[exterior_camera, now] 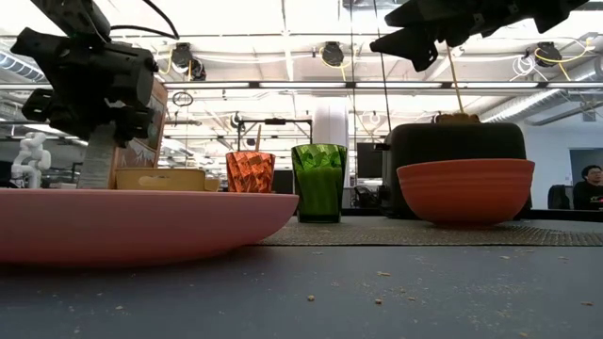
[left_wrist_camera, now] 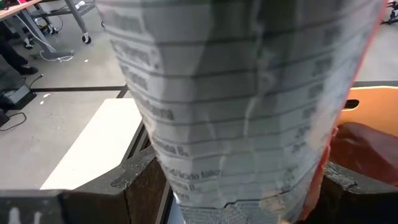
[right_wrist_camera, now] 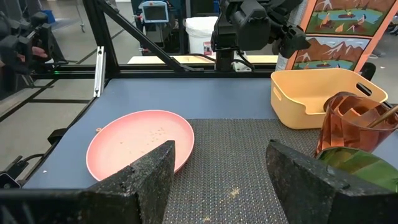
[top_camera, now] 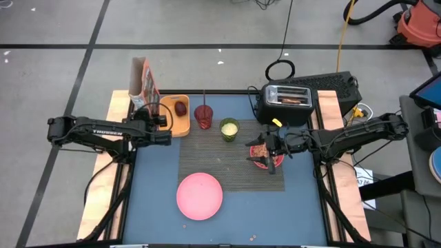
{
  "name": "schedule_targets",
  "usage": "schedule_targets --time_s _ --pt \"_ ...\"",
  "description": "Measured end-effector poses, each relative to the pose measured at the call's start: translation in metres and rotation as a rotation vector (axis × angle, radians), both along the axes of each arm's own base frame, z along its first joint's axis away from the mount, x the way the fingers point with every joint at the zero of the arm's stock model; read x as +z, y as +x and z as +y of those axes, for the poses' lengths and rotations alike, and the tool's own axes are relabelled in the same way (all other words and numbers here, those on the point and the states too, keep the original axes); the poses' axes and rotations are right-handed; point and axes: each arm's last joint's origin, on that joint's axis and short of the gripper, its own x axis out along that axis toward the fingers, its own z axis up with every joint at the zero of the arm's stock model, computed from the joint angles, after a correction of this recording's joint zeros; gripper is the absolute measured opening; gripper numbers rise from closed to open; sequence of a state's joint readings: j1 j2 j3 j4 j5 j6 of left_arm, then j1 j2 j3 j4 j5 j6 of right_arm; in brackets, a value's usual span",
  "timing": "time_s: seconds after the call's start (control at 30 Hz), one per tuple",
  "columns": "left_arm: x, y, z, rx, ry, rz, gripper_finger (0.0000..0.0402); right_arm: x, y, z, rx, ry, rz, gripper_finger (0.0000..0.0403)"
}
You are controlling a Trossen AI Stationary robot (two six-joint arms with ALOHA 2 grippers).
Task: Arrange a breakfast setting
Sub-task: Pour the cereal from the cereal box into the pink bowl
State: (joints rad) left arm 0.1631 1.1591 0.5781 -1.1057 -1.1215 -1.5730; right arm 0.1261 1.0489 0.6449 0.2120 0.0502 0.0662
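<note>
Flat round plate (top_camera: 200,196): plain pink. Woven placemat (top_camera: 213,165): dark grey-brown with fine stripes. On the placemat: faceted tumbler (top_camera: 204,116), translucent red; small cup (top_camera: 229,129), green; deep bowl (exterior_camera: 465,190), orange-red. Beside the placemat: rectangular plastic tray (top_camera: 176,115), yellow-orange, containing a dark-red fruit (top_camera: 180,108). Table surface (top_camera: 289,213): blue.

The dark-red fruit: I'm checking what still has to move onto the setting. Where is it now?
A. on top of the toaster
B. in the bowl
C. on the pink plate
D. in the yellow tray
D: the high view shows the dark-red fruit lying inside the yellow tray at the table's back left, off the placemat.
</note>
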Motion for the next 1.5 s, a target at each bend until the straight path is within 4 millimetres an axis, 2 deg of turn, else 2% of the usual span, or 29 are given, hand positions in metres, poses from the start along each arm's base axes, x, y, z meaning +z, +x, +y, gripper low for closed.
schedule_targets --time_s 0.87,1.5 --pt "0.001 0.000 0.000 0.010 0.007 -0.024 0.0279 0.000 0.000 0.000 0.000 0.000 0.000 0.0242" --pt "0.024 -0.019 -0.003 0.004 0.038 -0.203 0.0278 0.000 0.000 0.000 0.000 0.000 0.000 0.0242"
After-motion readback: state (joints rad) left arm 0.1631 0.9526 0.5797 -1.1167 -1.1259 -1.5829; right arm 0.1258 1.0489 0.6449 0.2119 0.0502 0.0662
